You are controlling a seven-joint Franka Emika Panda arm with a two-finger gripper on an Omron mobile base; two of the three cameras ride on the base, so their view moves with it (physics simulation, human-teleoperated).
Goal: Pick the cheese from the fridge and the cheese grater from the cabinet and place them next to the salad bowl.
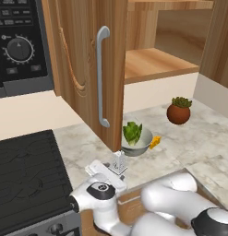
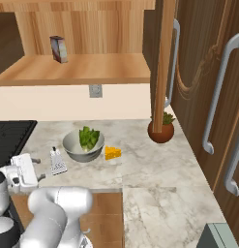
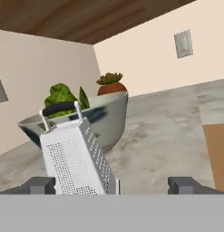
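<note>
The cheese grater [image 3: 77, 154] stands upright on the table [image 1: 194, 138] beside the salad bowl [image 1: 136, 146], just in front of the released gripper's [image 3: 114, 185] spread fingertips; retreat goes straight back.

The small silvery-white box grater [image 3: 75, 152] stands upright on the marble counter [image 2: 155, 169] just beyond the gripper's [image 3: 114, 185] spread finger tips, nearer the left one. Just beyond it sits the round grey metal salad bowl [image 2: 82, 146] with lettuce; on the bowl's far side lies the small yellow-orange cheese wedge [image 2: 112, 153]. Farther off stands the terracotta plant pot [image 2: 161, 129], below the open wooden wall cabinet [image 2: 82, 68].
</note>
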